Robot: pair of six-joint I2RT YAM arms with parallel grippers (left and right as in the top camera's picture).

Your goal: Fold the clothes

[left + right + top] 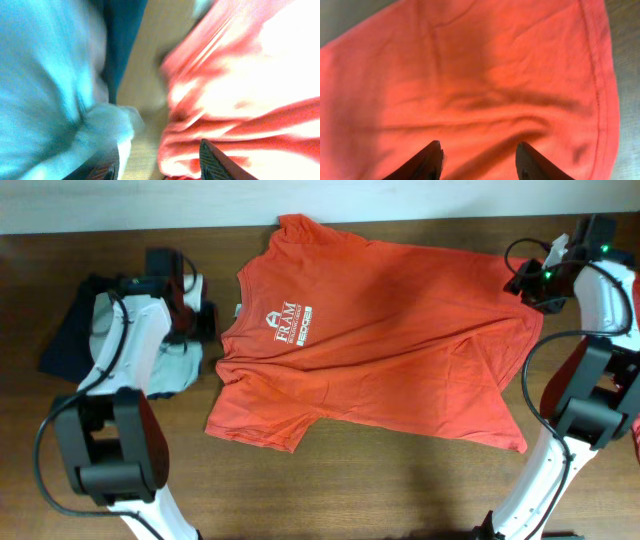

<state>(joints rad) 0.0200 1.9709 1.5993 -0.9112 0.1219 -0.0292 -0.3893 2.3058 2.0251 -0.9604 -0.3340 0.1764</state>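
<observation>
I am looking down on a brown wooden table (400,490) that is filling the overhead view, its grain running left to right. Along the far edge a pale white strip (150,205) is showing. On the left side a small heap of other cloth is lying: a dark navy garment (65,340) is spreading towards the left edge, and a bunched pale grey-blue garment (180,368) is touching it on the right. The left wrist view is showing both blurred, with bare wood just beside them.
</observation>
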